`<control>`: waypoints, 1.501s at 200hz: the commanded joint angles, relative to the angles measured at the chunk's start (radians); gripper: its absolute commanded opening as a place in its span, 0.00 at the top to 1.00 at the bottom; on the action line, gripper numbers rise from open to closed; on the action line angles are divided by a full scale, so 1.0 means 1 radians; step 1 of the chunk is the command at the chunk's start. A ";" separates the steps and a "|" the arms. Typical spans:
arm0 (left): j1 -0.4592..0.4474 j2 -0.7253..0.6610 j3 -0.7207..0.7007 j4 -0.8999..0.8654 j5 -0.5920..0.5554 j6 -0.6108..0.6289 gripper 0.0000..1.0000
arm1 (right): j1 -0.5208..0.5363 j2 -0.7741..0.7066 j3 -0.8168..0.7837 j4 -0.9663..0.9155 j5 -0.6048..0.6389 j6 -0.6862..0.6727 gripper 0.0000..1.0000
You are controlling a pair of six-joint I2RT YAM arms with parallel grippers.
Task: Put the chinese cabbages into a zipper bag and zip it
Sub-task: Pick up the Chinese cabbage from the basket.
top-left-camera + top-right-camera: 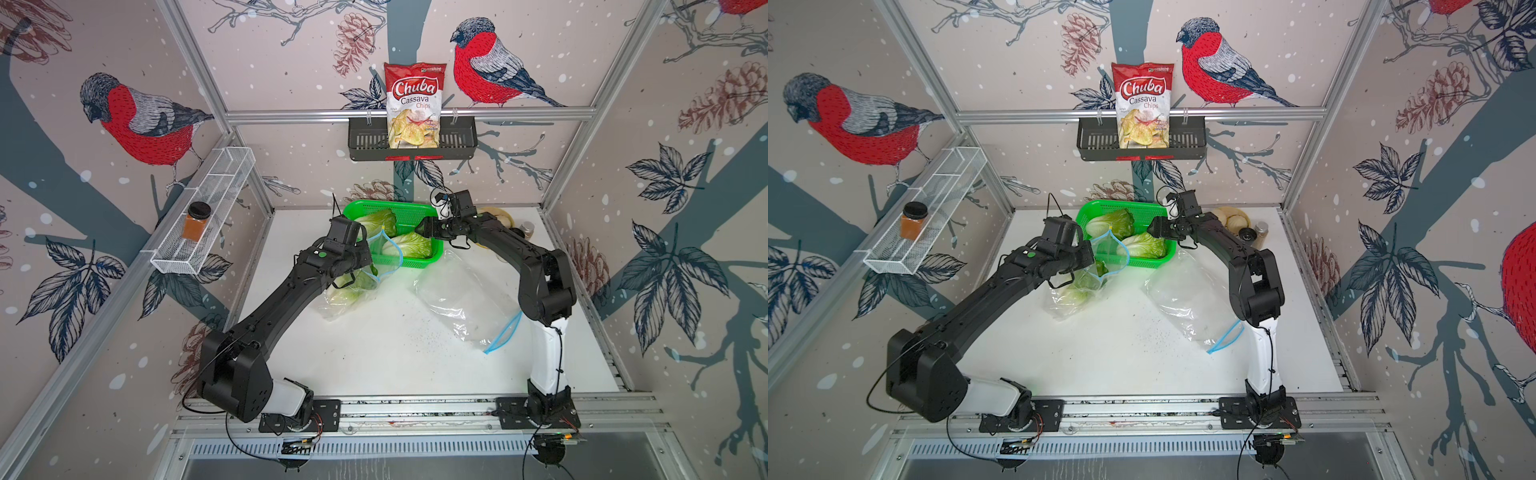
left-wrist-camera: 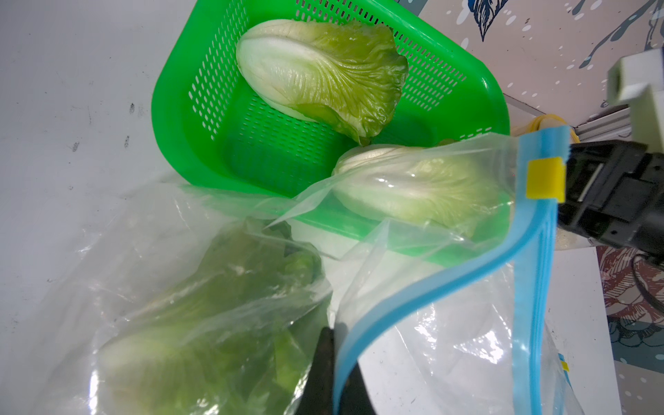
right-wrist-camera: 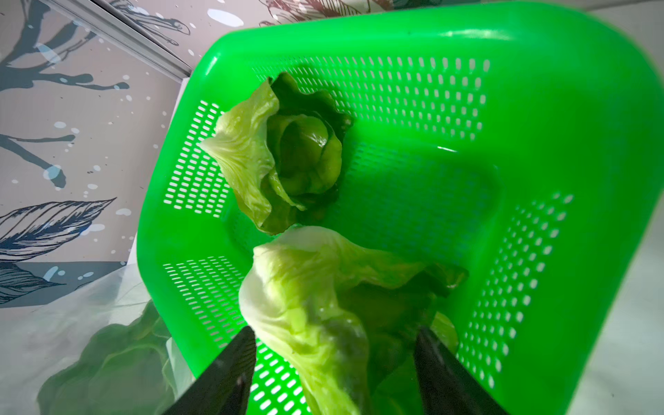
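Left hand [image 2: 337, 359] pinches bag [image 2: 449, 341]; right hand [image 3: 334, 332] straddles cabbage [image 3: 305, 287] in basket [image 3: 539, 107].

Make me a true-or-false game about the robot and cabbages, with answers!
1. Two cabbages lie in the green basket. True.
2. The zipper bag in the left gripper is empty. False: a cabbage is inside.
3. The left gripper is shut on that bag's blue rim. True.
4. The right gripper is shut tight. False: it is open, a cabbage between its jaws.
5. The chips bag lies in the green basket. False: it stands in the black wall basket.
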 commanded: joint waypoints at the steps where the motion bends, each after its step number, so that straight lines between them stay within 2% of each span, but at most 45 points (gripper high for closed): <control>1: 0.000 0.005 0.004 0.017 0.006 0.012 1.00 | 0.022 0.025 0.020 -0.025 -0.018 -0.003 0.29; 64: -0.001 0.005 0.005 0.011 0.001 0.017 1.00 | 0.037 0.100 0.059 -0.072 -0.024 0.035 0.29; 95: -0.001 0.004 0.006 0.012 -0.005 0.023 1.00 | 0.043 0.123 0.088 -0.028 -0.118 0.053 0.32; 112: 0.000 0.007 0.009 0.008 -0.005 0.023 1.00 | 0.056 0.143 0.138 -0.058 -0.144 0.034 0.37; 128: -0.001 0.006 0.007 0.010 -0.007 0.020 1.00 | 0.065 0.125 0.122 -0.021 -0.195 0.043 0.44; 163: 0.000 -0.002 0.002 0.005 -0.020 0.022 1.00 | 0.064 0.061 0.055 0.083 -0.205 0.113 0.75; 189: 0.000 -0.010 -0.002 -0.002 -0.029 0.028 1.00 | 0.060 0.017 0.048 0.109 -0.181 0.122 0.83; 232: 0.000 -0.015 0.003 -0.013 -0.048 0.046 1.00 | 0.035 -0.075 0.011 0.155 -0.141 0.126 0.90; 263: -0.006 -0.013 0.000 -0.016 -0.041 0.044 1.00 | 0.027 -0.154 -0.008 0.125 -0.093 0.096 0.91; 300: -0.013 -0.013 -0.009 0.017 -0.011 0.008 1.00 | 0.017 -0.298 -0.123 0.095 -0.046 0.055 0.91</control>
